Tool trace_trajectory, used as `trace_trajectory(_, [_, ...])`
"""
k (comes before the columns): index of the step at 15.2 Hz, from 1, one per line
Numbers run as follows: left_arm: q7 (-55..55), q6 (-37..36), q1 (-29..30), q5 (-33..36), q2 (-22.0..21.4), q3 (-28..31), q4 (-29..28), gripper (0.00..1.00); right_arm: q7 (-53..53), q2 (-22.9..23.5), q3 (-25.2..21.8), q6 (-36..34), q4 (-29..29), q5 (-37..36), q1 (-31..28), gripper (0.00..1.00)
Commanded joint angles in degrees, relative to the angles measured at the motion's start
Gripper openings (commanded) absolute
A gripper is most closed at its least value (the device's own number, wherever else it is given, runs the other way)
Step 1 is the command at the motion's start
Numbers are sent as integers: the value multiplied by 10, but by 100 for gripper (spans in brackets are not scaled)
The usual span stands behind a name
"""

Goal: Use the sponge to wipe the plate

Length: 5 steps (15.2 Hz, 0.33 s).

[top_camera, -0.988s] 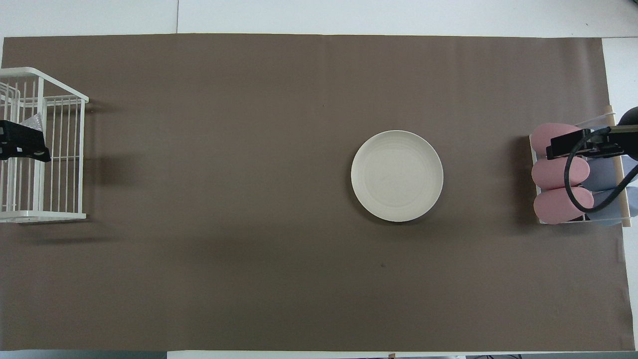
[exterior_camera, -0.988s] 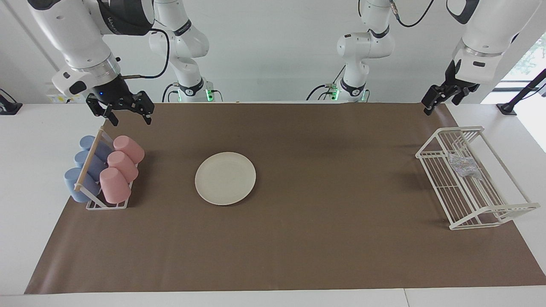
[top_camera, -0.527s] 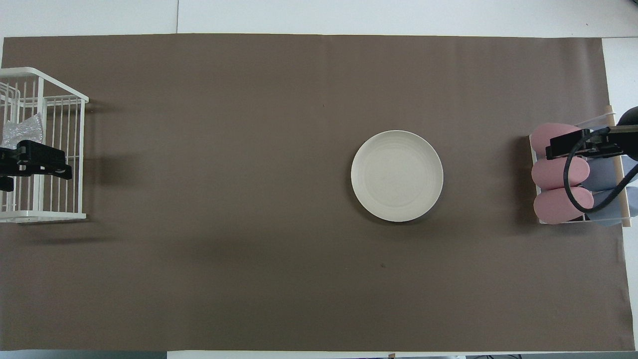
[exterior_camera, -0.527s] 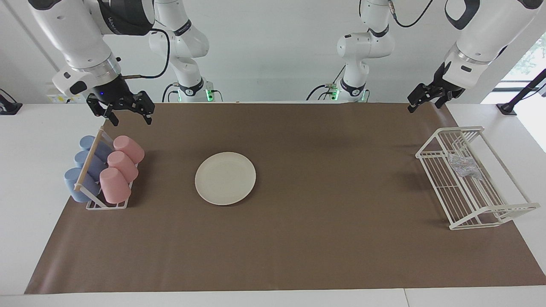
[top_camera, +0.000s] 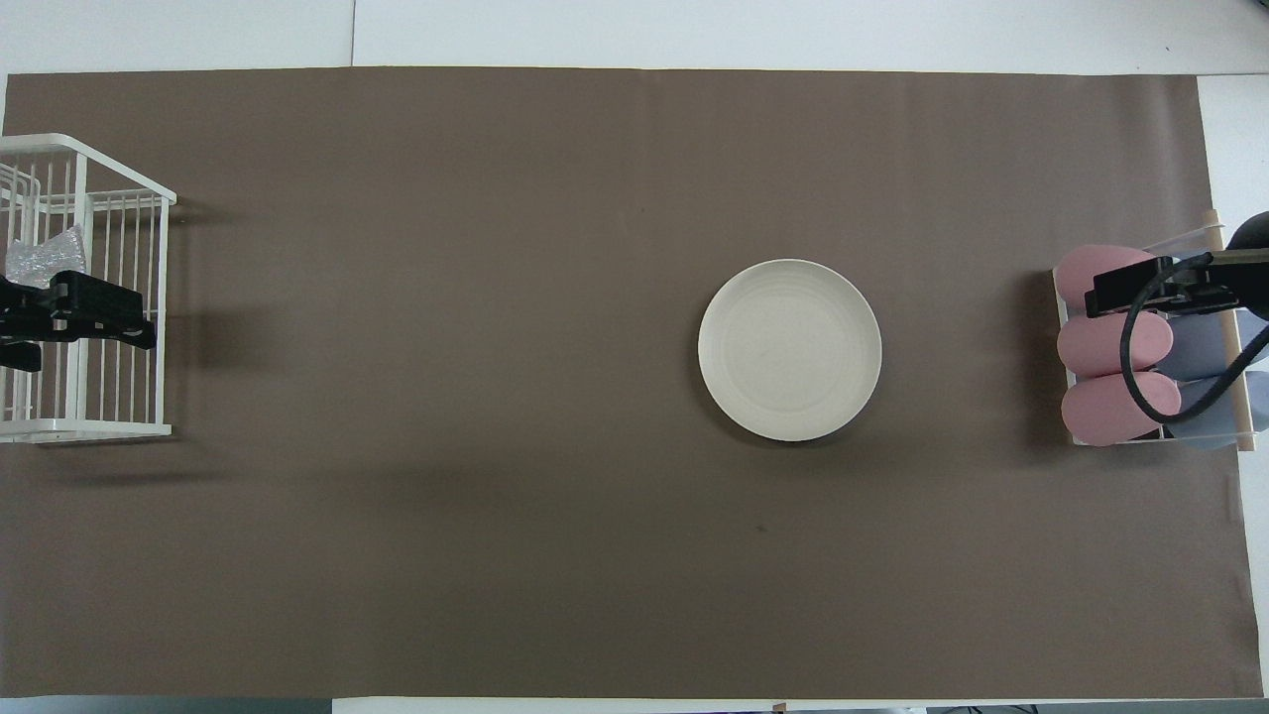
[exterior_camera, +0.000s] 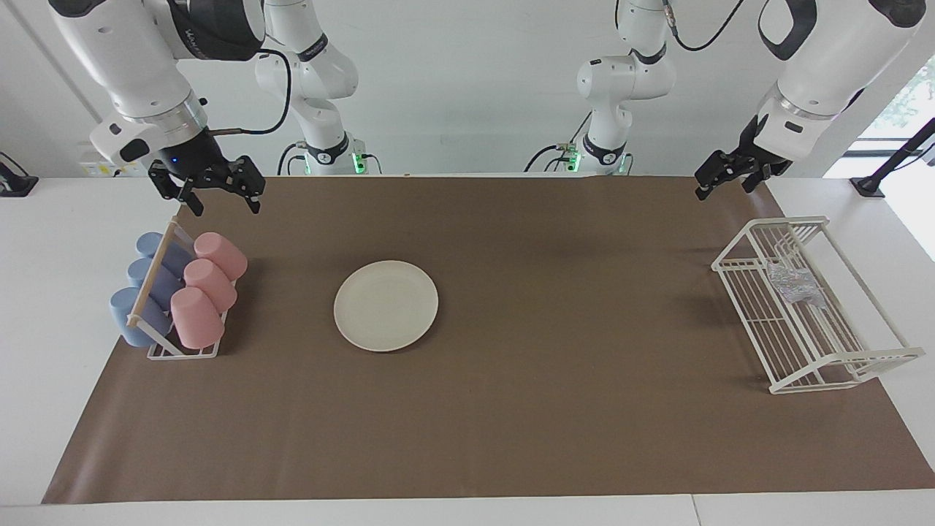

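The cream-white plate lies flat on the brown mat, toward the right arm's end of the table; it also shows in the overhead view. The silvery mesh sponge lies inside the white wire rack at the left arm's end, and shows in the overhead view too. My left gripper is open and empty, raised high over the rack, well clear of the sponge. My right gripper is open and empty, and waits in the air over the cup rack.
A small rack at the right arm's end holds three pink cups and three blue cups lying on their sides. The brown mat covers most of the white table.
My left gripper has sunk a little and shifted slightly off the sponge toward the table's middle, so the sponge now shows from above. The right arm, plate and sponge have not moved.
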Motion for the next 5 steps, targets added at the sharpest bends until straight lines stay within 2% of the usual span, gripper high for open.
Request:
trace_trajectory(1, [7,4,0,-1,3,1,3,100,-6,8,4,-8,14,3,-3,100])
trace_trajectory(5, [7,5,1,-1,1,0,4,100,-3,8,6,-7,14,3,-2,100])
